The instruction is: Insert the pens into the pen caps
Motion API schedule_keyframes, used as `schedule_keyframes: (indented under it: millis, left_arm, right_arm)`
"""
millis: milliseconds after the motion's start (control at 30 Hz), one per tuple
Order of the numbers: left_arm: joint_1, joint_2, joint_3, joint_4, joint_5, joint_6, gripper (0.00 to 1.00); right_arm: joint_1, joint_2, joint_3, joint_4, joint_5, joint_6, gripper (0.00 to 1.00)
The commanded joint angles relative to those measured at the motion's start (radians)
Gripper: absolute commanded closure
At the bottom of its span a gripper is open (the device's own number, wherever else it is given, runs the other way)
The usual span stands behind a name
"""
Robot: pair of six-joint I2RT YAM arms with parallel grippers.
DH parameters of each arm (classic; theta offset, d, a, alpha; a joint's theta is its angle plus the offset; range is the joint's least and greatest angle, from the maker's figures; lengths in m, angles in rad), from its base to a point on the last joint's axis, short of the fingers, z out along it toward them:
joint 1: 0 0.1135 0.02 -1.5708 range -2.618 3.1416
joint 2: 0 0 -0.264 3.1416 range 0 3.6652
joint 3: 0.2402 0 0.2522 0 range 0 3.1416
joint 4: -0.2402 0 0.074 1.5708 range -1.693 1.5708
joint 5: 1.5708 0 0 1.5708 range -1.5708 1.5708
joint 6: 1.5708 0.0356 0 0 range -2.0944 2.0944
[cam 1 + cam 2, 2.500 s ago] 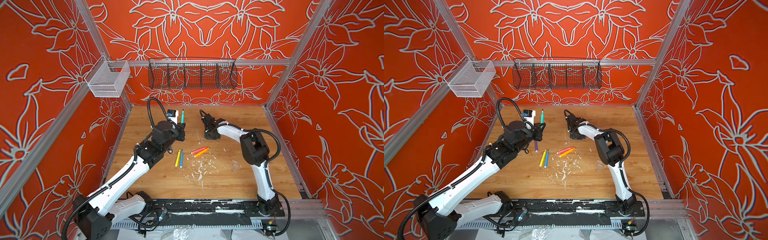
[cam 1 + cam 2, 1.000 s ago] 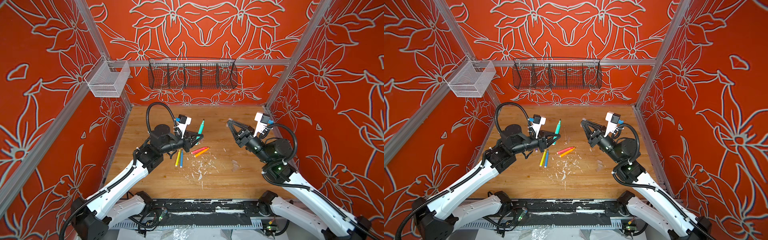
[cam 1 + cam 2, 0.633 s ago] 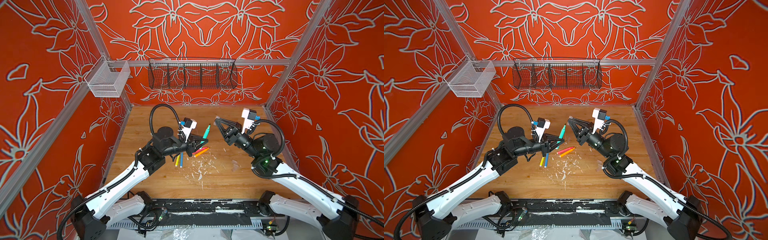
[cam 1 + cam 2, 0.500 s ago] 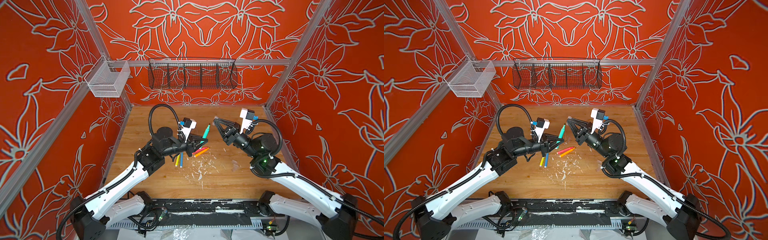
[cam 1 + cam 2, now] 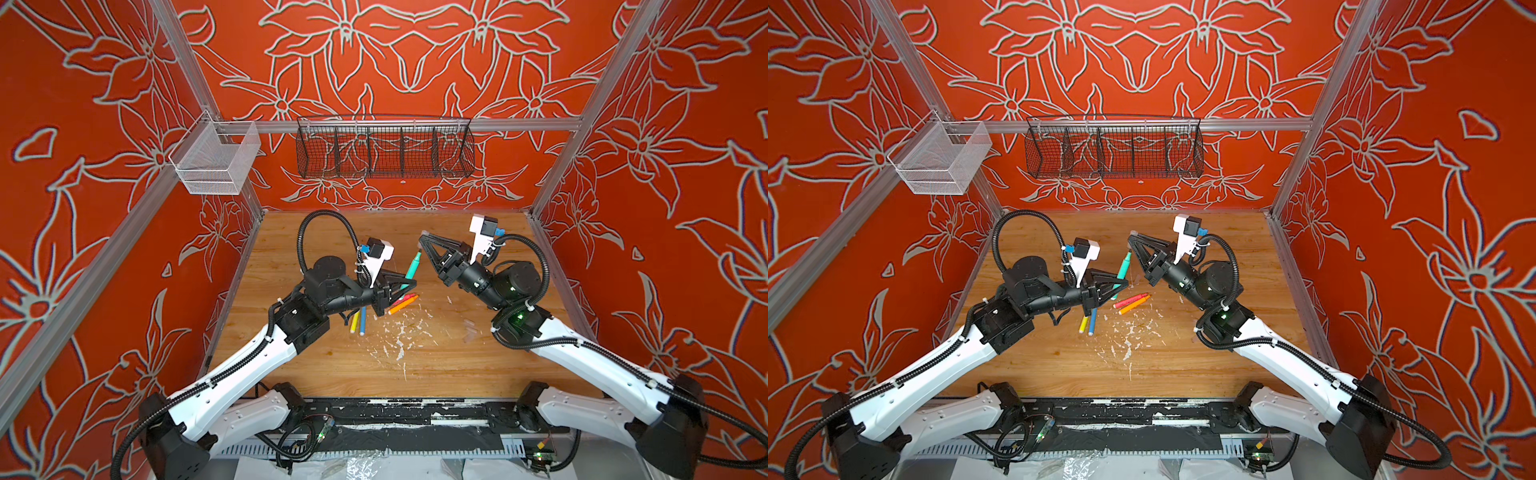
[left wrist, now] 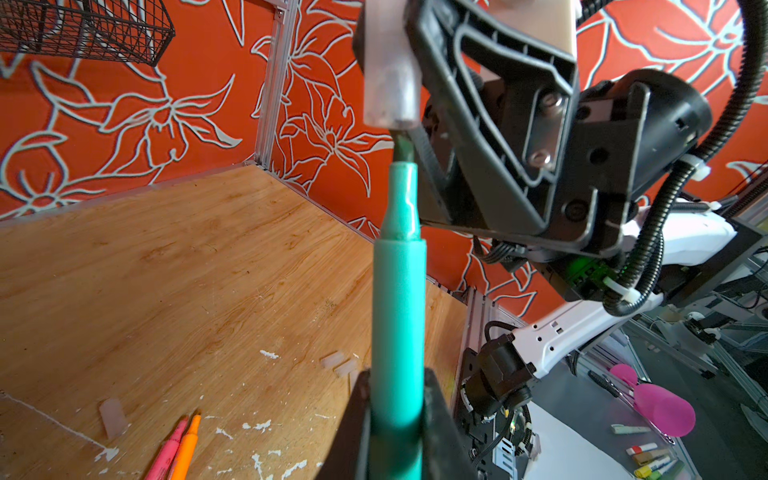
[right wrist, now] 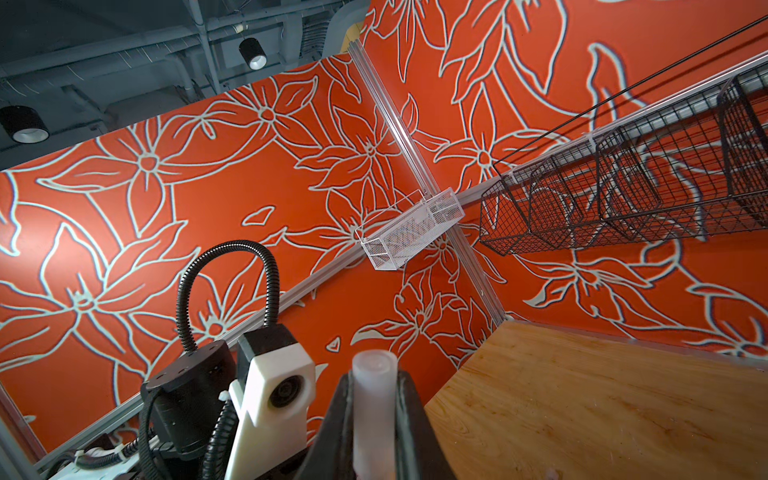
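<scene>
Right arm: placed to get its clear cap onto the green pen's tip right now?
Probably yes. The clear cap in its jaws sits right at the tip of the green pen, roughly in line, with nothing between them. The left jaws hold the pen raised.

Over the middle of the table [image 5: 332, 365], the left gripper [image 5: 409, 282] held a pen [image 5: 413, 266] with its tip at the mouth of a pen cap [image 6: 388, 75] clamped in the right gripper [image 5: 423, 236]. Below the left gripper, two pens [image 5: 362, 322] lay side by side. Two more pens [image 5: 401, 304] lay just right of them, and spare caps [image 6: 338, 363] farther right.
</scene>
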Motion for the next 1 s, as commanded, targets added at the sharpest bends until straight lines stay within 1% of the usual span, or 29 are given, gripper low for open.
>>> schedule_keyframes:
  millis: [0, 67, 133, 200, 533, 800, 967]
  left_arm:
    - [-0.007, -0.015, -0.002, 0.02, -0.014, 0.019, 1.0]
    - [-0.006, -0.015, -0.004, 0.018, -0.03, 0.018, 1.0]
    - [-0.007, -0.052, -0.01, 0.019, -0.043, 0.018, 1.0]
    - [-0.007, -0.06, -0.016, 0.025, -0.047, 0.02, 1.0]
    - [-0.007, -0.062, -0.02, 0.027, -0.062, 0.021, 1.0]
    - [-0.007, -0.058, -0.018, 0.027, -0.059, 0.02, 1.0]
    - [-0.007, -0.052, -0.015, 0.024, -0.055, 0.022, 1.0]
  right_arm:
    - [0.005, 0.001, 0.033, 0.047, 0.008, 0.007, 1.0]
    - [0.007, -0.001, 0.026, 0.048, 0.005, 0.011, 1.0]
    - [0.008, -0.007, 0.011, 0.052, 0.01, 0.015, 1.0]
    - [0.011, -0.011, -0.006, 0.056, 0.015, 0.023, 1.0]
    - [0.037, -0.01, -0.038, 0.074, -0.011, 0.066, 1.0]
    - [0.037, -0.069, -0.024, 0.034, 0.076, 0.01, 1.0]
    - [0.037, -0.072, 0.012, 0.0, 0.096, -0.009, 1.0]
